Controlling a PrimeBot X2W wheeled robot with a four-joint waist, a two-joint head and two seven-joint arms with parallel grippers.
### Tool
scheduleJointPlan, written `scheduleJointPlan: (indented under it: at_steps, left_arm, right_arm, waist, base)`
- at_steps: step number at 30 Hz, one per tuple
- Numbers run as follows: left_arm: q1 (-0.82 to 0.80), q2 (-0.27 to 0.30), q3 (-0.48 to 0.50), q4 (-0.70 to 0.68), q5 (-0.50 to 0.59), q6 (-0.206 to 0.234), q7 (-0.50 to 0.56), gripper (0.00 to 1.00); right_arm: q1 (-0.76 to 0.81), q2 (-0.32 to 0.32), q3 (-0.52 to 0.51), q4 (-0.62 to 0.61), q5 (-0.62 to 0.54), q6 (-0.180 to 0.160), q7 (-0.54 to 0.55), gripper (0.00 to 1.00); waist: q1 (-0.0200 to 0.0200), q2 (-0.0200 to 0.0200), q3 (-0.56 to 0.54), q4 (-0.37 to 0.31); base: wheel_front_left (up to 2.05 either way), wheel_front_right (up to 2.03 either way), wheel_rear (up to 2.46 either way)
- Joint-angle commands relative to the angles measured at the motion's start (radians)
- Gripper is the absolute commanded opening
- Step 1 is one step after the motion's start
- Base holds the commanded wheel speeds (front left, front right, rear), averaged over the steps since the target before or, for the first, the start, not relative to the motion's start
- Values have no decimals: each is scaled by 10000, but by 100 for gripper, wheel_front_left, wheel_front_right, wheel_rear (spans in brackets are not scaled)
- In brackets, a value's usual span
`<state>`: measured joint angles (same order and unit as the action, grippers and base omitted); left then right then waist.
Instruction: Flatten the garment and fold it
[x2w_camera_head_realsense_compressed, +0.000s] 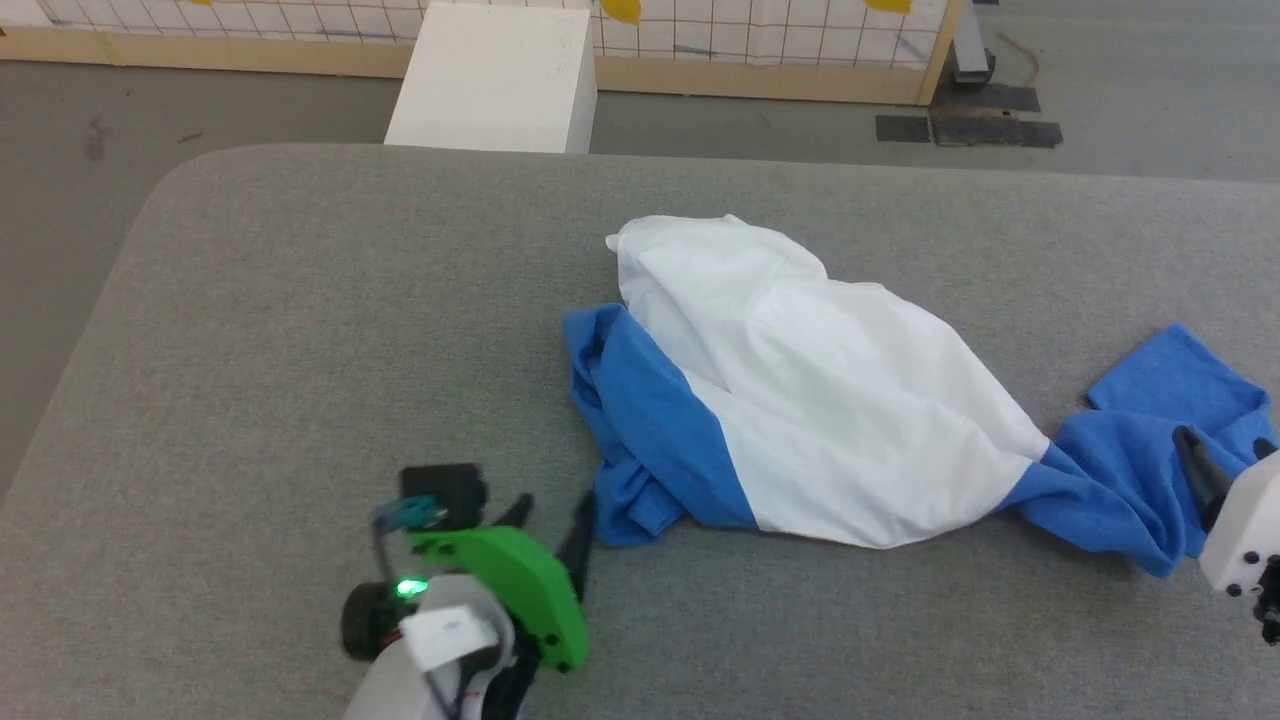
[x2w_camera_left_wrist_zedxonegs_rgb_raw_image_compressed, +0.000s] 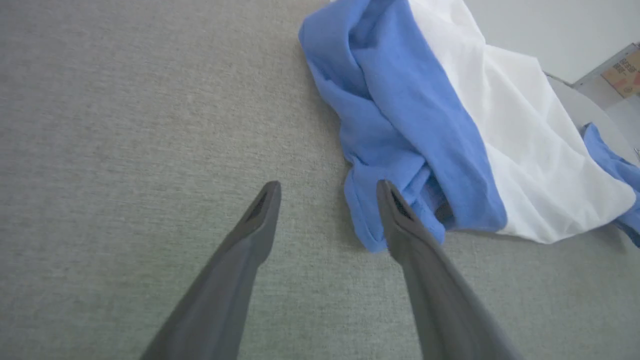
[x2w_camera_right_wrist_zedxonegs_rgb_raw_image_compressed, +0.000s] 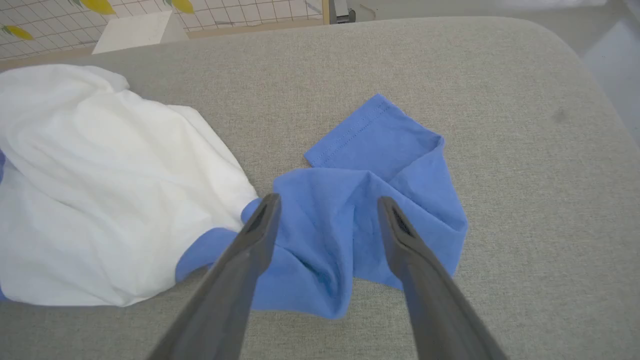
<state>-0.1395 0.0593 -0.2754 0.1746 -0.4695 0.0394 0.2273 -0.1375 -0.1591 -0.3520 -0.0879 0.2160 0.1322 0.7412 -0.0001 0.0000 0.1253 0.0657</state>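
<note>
Your right pincer (x2w_camera_right_wrist_zedxonegs_rgb_raw_image_compressed: 328, 200) stands wide open and holds nothing. Its two fingers straddle a crumpled blue sleeve (x2w_camera_right_wrist_zedxonegs_rgb_raw_image_compressed: 370, 160) of the shirt (x2w_camera_head_realsense_compressed: 830, 400), with the cloth lying between and under the tips. The tips hover above the cloth, not touching it.

In that wrist view the sleeve's stitched cuff spreads flat toward 12 to 1 o'clock. The white body bunches off at 9 to 10 o'clock.

Your left pincer (x2w_camera_left_wrist_zedxonegs_rgb_raw_image_compressed: 327, 184) is just as wide open and also empty. One finger is over bare grey padding. The other finger's tip shows against the edge of the other blue sleeve (x2w_camera_left_wrist_zedxonegs_rgb_raw_image_compressed: 400, 110), which lies at 1 o'clock in its own view.

From the head view, the shirt sits right of centre on the padded table (x2w_camera_head_realsense_compressed: 300, 350). Its sleeve-to-sleeve line runs roughly 9 to 3 o'clock, and the white body humps up toward 11 o'clock, twisted and unflattened.

Each arm is nearer its own sleeve, and the right one is the better placed, already over cloth. The coming move seems to turn on that line. Closing on both sleeves and drawing them apart along 9 to 3 should spread the body.

Nothing on the table blocks either arm. A white box (x2w_camera_head_realsense_compressed: 490, 80) stands on the floor past the far edge at 11 o'clock, well apart, before a gridded screen (x2w_camera_head_realsense_compressed: 760, 40).
</note>
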Motion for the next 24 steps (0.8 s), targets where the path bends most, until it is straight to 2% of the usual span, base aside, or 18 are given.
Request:
scheduleJointPlan:
  at_steps: [1, 4, 9, 10, 11, 14, 18, 24]
  left_arm:
    - [-428, -23, -221, 86, 12, -88, 463, 100]
    - [-1016, -10, -642, 329, 18, -247, 1157, 100]
    - [-1873, 53, -1037, 1822, 376, -18, 2071, 100]
    - [-2026, 79, -1027, 2305, 457, 170, 2207, 30]
    - [-2085, 75, -947, 2477, 423, 255, 2151, 0]
    - [-2164, 58, -648, 2607, 192, 360, 1784, 0]
    - [-2201, 342, -20, 2286, -36, 622, 1320, 0]
    - [-2084, 1269, 1897, 867, -365, 1674, 150, 0]
  right_arm:
    - [165, 108, 33, -124, -95, -15, -56, 100]
    - [141, 202, 235, -302, -129, -15, -102, 100]
    - [-11, 272, 674, -473, -63, -15, -258, 100]
    - [-46, 279, 778, -512, -42, -15, -314, 100]
    - [-53, 276, 810, -519, -32, -15, -348, 100]
    - [-18, 285, 823, -491, -27, -15, -428, 100]
    - [38, 332, 815, -338, -60, -15, -565, 100]
    - [107, 409, 972, -142, -46, -15, -706, 100]
  waist:
    - [1, 0, 52, -79]
    - [1, 0, 211, -273]
    - [1, 0, 504, -695]
    - [1, 0, 584, -827]
    - [1, 0, 616, -864]
    - [1, 0, 636, -869]
    - [1, 0, 546, -684]
    - [1, 0, 301, -215]
  base:
    - [0, 0, 0]
    - [0, 0, 0]
    - [0, 0, 0]
    - [0, 0, 0]
    - [0, 0, 0]
    - [0, 0, 0]
    - [0, 0, 0]
    - [0, 0, 0]
